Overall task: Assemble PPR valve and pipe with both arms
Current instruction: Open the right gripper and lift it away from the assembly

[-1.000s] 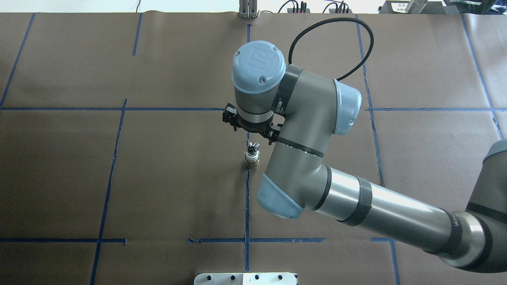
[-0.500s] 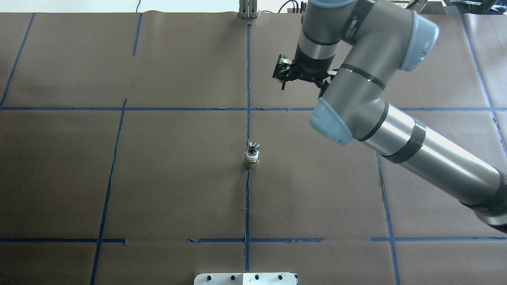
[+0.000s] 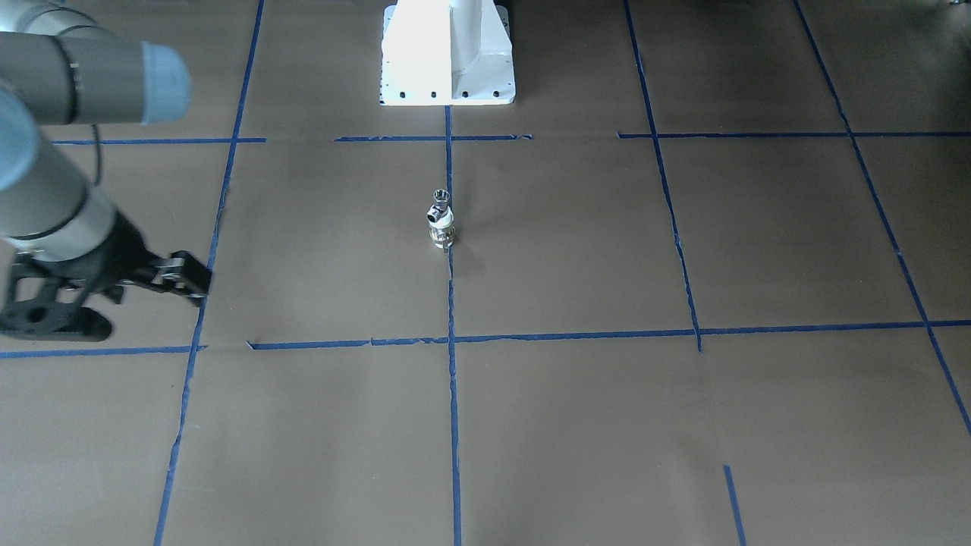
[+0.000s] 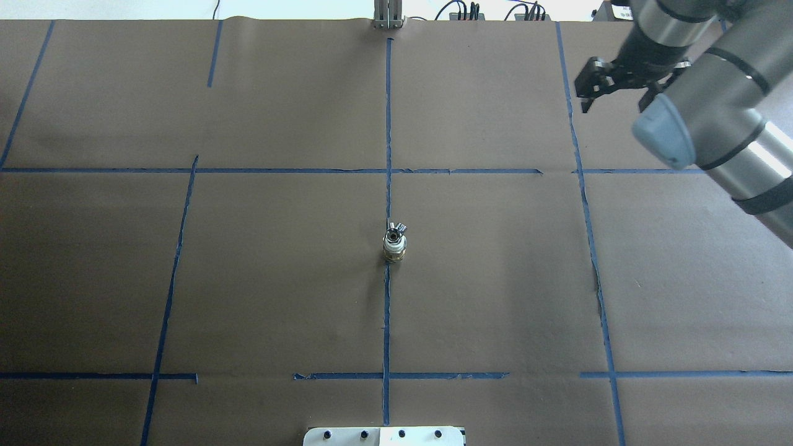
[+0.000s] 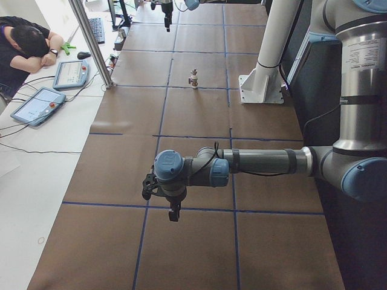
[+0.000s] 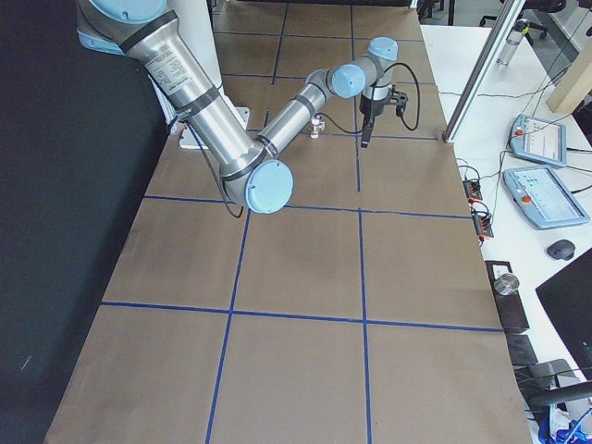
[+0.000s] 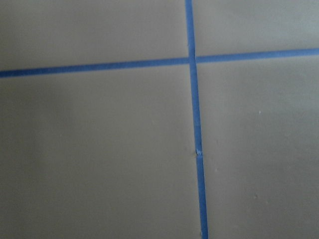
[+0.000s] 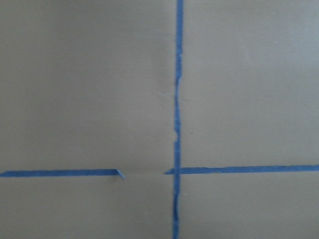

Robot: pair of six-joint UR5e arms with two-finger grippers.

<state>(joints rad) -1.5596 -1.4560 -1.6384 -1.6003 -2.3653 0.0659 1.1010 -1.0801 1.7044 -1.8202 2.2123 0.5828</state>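
Note:
A small valve assembly (image 4: 394, 243) stands upright at the table's centre on a blue tape line, with a silver top, a white middle and a brass bottom. It also shows in the front view (image 3: 441, 221) and both side views (image 5: 193, 78) (image 6: 317, 124). No separate pipe shows. My right gripper (image 4: 613, 93) is open and empty, high over the far right of the table, well away from the valve; it also shows in the front view (image 3: 114, 303). My left gripper (image 5: 173, 211) hangs over the table's left end, far from the valve; I cannot tell whether it is open or shut.
The white pedestal base (image 4: 384, 435) stands at the near edge behind the valve. Brown paper with blue tape lines (image 4: 387, 322) covers the table. An aluminium post (image 5: 91, 42), teach pendants (image 5: 36, 106) and a seated person (image 5: 27, 45) are at the far side.
My right arm has swung from just above the valve up and away to the far right. The valve has stayed upright in place.

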